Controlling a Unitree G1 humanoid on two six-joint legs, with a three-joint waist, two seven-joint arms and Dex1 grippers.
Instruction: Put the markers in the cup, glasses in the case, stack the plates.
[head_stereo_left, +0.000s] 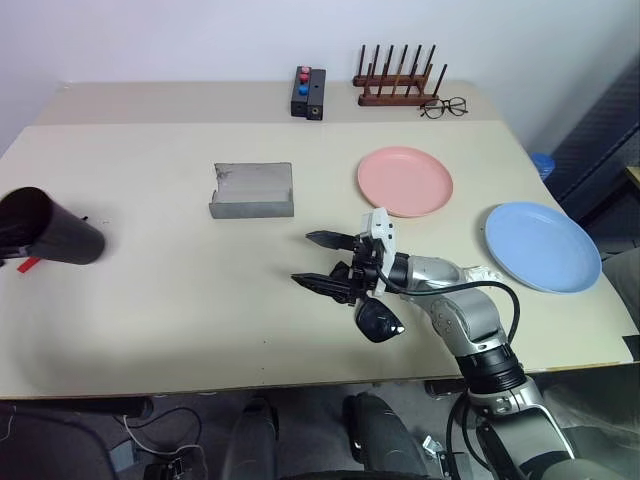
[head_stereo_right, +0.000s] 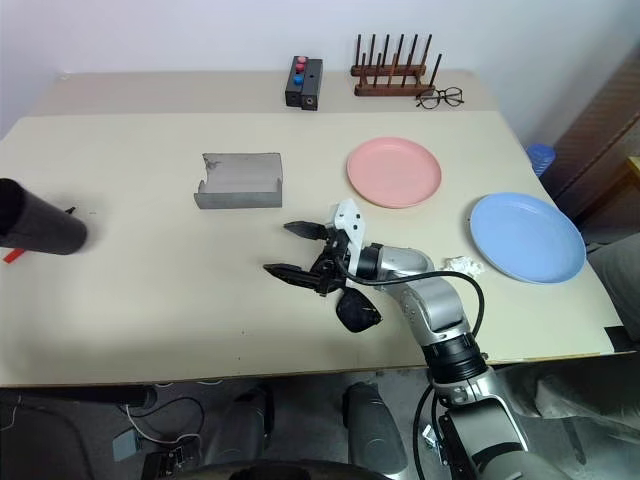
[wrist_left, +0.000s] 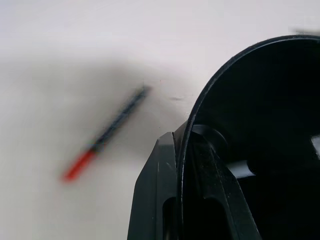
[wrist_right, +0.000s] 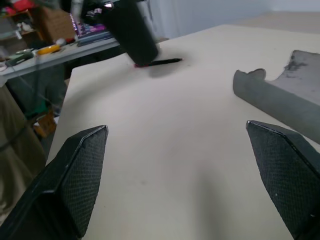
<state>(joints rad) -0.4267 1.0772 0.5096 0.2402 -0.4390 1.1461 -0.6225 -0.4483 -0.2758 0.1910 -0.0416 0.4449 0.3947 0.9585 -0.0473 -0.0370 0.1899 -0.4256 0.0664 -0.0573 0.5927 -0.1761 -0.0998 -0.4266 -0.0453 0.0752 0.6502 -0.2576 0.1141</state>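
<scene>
Left gripper (wrist_left: 182, 200) clamped on the black cup's (head_stereo_left: 52, 236) rim, cup tipped sideways above the table's (head_stereo_left: 180, 320) left edge. Red-capped marker (wrist_left: 102, 137) lies on the table below it. Right gripper (head_stereo_left: 322, 262) fingers wide apart, empty. Grey case (head_stereo_left: 251, 191) open mid-table. Pink plate (head_stereo_left: 404, 180) and blue plate (head_stereo_left: 542, 245) apart, unstacked.

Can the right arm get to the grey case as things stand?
Probably yes. The right end effector is open and holds nothing, and only bare table lies between it and the case.
</scene>
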